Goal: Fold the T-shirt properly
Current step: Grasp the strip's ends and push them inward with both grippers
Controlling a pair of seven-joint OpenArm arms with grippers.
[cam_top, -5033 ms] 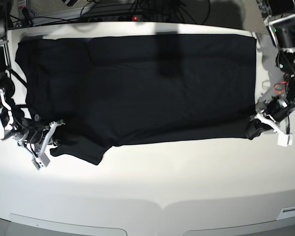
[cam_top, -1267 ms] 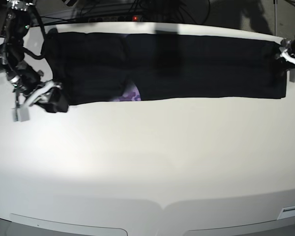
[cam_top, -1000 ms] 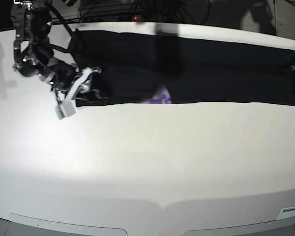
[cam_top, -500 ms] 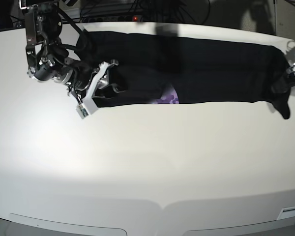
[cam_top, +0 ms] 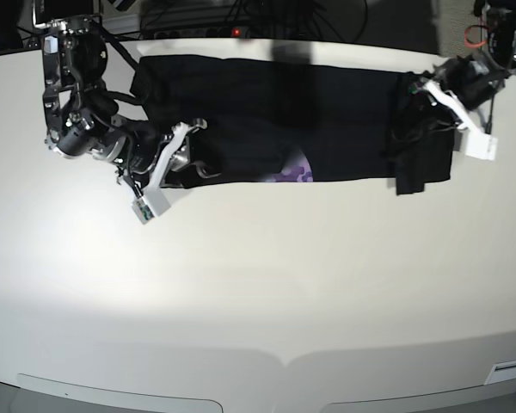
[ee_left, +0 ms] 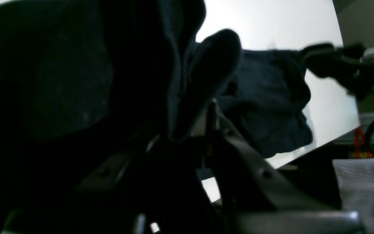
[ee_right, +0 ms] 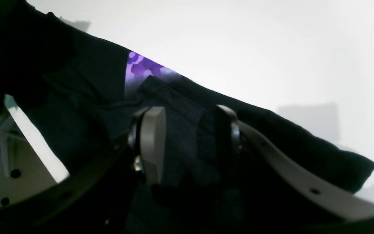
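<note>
T-shirt [cam_top: 327,112] between both end effectors, print [cam_top: 294,175] exposed

White desk [cam_top: 258,284]: broad, smooth surface with a curved near edge, brightly lit at centre-left. Black cables [cam_top: 241,15]: tangled behind the far edge of the desk. Small red light [cam_top: 236,32]: glowing among the cables. White label plate [cam_top: 507,376]: set at the desk's near right corner.
</note>
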